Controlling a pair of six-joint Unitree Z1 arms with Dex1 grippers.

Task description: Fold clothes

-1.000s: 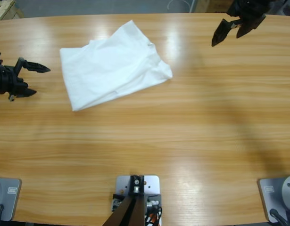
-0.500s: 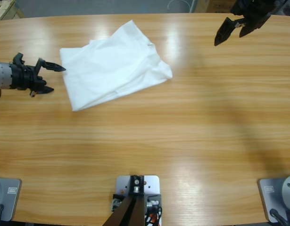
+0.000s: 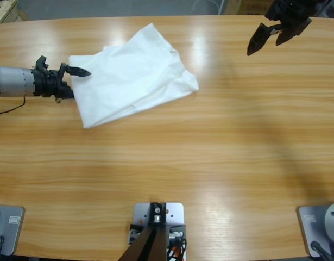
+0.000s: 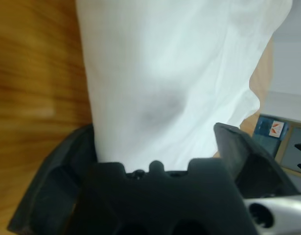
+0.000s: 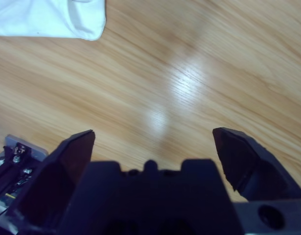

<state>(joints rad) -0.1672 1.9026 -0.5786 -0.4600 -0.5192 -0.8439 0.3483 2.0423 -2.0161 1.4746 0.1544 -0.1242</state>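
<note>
A: Where is the T-shirt (image 3: 131, 76)?

B: It lies crumpled and partly folded on the wooden table (image 3: 210, 157), white, with one corner pointing away toward the far edge and another bunched corner toward the table's middle. No print shows on the cloth that faces up.

A: And against the left gripper (image 3: 75, 82)?

B: The cloth's near side edge sits right between its jaws. From above, one jaw tip lies over the shirt's corner, the other sits at the shirt's edge close to the wood. In the left wrist view the white fabric (image 4: 174, 83) fills the gap between the two black jaws and runs straight out ahead of them, with bare table beside the one jaw.

A: Are those jaws clamped?

B: No, they stand spread wide, one either side of the cloth, not pinching it.

A: The right gripper (image 3: 270, 37)?

B: Well apart from the shirt, up by the table's far edge. Its jaws are parted too, with nothing between them. In the right wrist view only bare wood with a glare patch lies ahead of the jaws, and a rounded white bit of the shirt (image 5: 57, 19) shows far beyond the one jaw.
</note>
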